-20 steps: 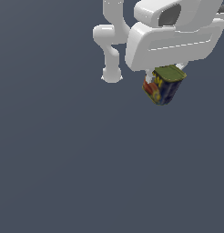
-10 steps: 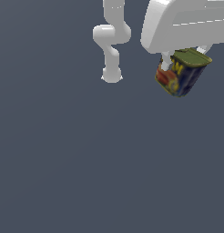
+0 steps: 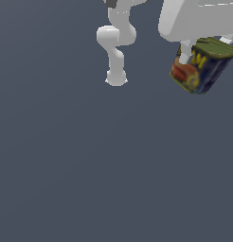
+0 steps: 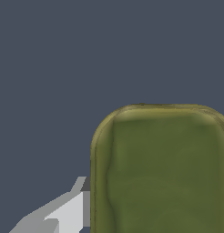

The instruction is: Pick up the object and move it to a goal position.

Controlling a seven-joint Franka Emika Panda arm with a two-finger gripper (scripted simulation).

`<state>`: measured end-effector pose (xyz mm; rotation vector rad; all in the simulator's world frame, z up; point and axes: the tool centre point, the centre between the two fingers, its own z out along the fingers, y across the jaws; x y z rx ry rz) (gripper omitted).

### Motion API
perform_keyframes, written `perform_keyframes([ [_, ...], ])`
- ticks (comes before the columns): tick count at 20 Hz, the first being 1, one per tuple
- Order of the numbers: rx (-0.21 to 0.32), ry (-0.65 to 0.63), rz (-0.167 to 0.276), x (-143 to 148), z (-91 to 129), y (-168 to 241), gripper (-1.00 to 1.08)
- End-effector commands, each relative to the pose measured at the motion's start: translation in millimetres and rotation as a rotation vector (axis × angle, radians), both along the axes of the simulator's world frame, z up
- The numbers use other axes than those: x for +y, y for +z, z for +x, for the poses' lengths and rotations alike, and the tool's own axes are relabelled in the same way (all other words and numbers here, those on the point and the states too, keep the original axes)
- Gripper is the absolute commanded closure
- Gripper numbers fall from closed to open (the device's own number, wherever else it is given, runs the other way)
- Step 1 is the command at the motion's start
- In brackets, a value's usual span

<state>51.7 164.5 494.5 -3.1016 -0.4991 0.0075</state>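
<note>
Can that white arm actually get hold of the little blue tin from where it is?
It looks like yes, it already has: the tin hangs tilted under the gripper, off the grey floor, one finger against its side. The other side of the jaws is hidden.

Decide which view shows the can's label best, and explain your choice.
The exterior view: there the can hangs tilted under the gripper, with its dark blue side, yellow lettering and red-orange picture showing. The wrist view shows only the can's plain olive-green top, with one finger against its edge; no label is visible.
</note>
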Motion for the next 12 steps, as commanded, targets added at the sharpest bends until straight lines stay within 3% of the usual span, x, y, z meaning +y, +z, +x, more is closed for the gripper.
perform_keyframes([
  [1,-0.005,0.0,0.001,1.6,0.7,5.8,1.08],
  [12,-0.005,0.0,0.001,4.6,2.3,10.2,1.08],
])
